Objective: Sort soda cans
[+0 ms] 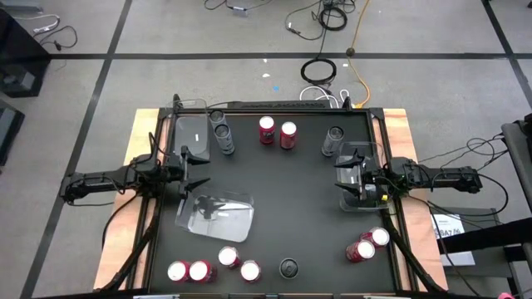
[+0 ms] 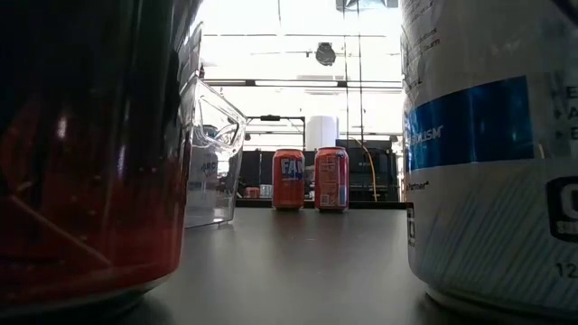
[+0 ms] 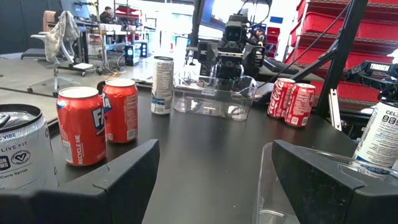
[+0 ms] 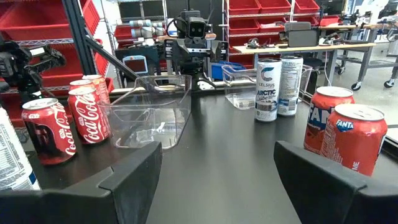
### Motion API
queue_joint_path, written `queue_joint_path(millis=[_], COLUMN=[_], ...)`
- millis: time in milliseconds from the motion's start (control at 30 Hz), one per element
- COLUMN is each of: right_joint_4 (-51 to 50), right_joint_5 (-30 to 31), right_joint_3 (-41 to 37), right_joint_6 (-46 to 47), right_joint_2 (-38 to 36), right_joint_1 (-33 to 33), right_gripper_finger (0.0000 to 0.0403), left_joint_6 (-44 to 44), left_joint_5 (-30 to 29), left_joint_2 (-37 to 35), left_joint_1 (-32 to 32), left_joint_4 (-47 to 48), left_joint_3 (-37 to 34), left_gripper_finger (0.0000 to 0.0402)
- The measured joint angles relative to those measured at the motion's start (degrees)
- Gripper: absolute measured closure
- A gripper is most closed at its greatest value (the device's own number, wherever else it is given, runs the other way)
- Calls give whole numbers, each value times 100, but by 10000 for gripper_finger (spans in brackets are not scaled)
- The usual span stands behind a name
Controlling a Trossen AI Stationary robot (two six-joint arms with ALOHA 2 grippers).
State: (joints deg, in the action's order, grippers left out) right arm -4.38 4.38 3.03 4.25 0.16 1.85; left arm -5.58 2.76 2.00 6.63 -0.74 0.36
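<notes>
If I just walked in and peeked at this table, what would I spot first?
Probably the bright red soda cans: a row along the table's near edge, two at the far side and two at the right. Next, the clear plastic bin in the middle, with the open left gripper and open right gripper facing each other.

The table [image 1: 283, 208] has a matte black top with pale wood showing along its left and right edges, and the bins [image 4: 152, 109] on it are clear, colourless plastic. The two orange-red cans [image 3: 99, 121] carry white and blue lettering under silver tops, the red cola cans [image 4: 78, 115] carry white script, and one red can [image 4: 46, 134] bears a dark figure. The slim cans [image 4: 277, 87] are white with blue and dark print, and both arms with their grippers [image 1: 195, 166] are black.
</notes>
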Motion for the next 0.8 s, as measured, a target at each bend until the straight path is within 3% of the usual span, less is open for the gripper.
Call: queue_joint_path(millis=[800], right_joint_4=[0], right_joint_5=[1], right_joint_3=[0], right_joint_6=[0], right_joint_2=[2], right_joint_1=[0], right_gripper_finger=[99], left_joint_6=[-164], left_joint_5=[0], left_joint_2=[-2], left_joint_1=[-1], left_joint_4=[-404], left_joint_3=[0], left_gripper_finger=[81])
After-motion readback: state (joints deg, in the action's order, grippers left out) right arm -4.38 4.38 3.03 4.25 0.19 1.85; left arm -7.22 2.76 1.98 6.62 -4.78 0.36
